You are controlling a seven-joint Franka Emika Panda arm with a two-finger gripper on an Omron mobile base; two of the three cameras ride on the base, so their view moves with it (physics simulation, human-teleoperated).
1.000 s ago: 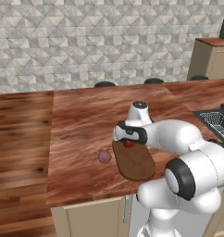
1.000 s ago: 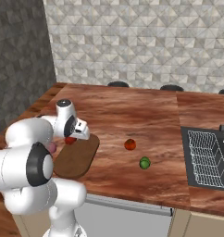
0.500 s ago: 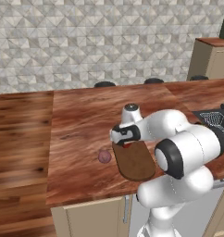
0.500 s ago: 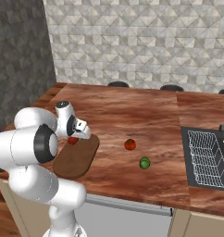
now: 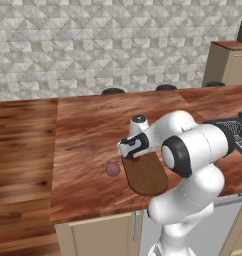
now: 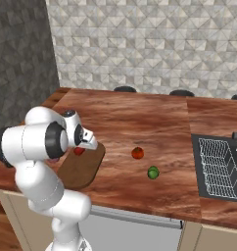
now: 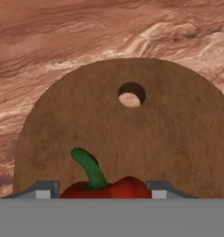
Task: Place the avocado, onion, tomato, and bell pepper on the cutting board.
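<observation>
Our jaws are clamped on the bell pepper [image 7: 104, 187], one finger at each side of it, so the gripper [image 7: 103, 190] sits right over the cutting board [image 7: 178, 139]. The pepper is deep red and lumpy with a curved green stalk rising from it; its lower half is cut off at the bottom of the hand view, so we cannot tell whether it touches the wood or hangs just above it. From the right base view the pepper [image 6: 79, 151] shows as a small red spot under the gripper [image 6: 84, 145], near the board's far rounded end.

The board is a flat, dark-brown, matte oval with faint grain and a round hole ahead of our jaws. Bare board lies all around the pepper, and its near end [image 5: 148, 180] reaches close to the counter's front edge.

The onion [image 5: 112, 169], a dull pinkish-purple ball, lies on the reddish streaked countertop [image 5: 88, 130] just beside the board, to the left of our jaws. The tomato [image 6: 137, 153], smooth and orange-red, and the glossy green avocado [image 6: 153, 172] sit near each other on open counter, well apart from the jaws to the right.
</observation>
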